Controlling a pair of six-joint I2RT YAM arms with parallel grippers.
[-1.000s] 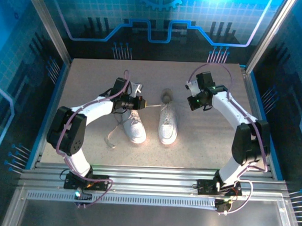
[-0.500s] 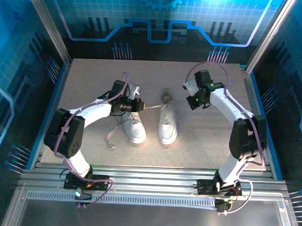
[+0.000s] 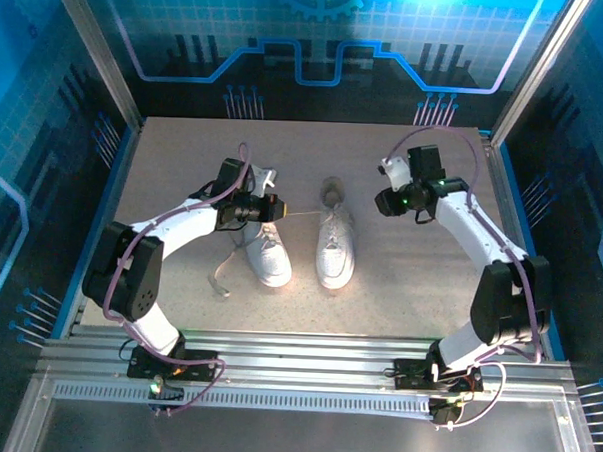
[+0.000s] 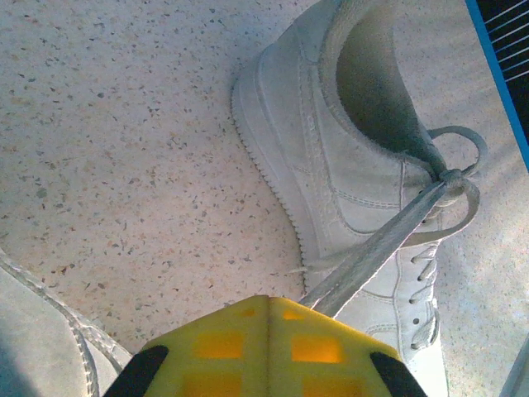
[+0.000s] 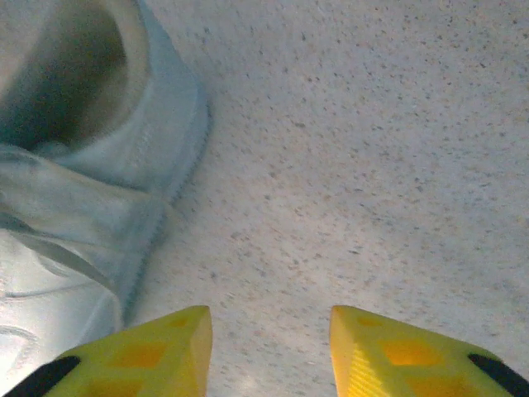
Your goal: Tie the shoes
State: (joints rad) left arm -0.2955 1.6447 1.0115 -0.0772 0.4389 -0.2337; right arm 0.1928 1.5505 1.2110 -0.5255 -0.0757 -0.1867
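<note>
Top external view has the pair of white low-top lace-up sneakers side by side about the middle of the speckled grey table, toes toward the near edge. Left wrist view shows the left gripper pinched tight on a flat white lace that runs taut to the looped knot of the sneaker closer to the right edge. Right wrist view shows the right gripper with its yellow fingers spread and nothing between them, over bare table just beside that sneaker's heel.

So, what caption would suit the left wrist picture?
Shut yellow fingers hold a lace taut from a white shoe.
</note>
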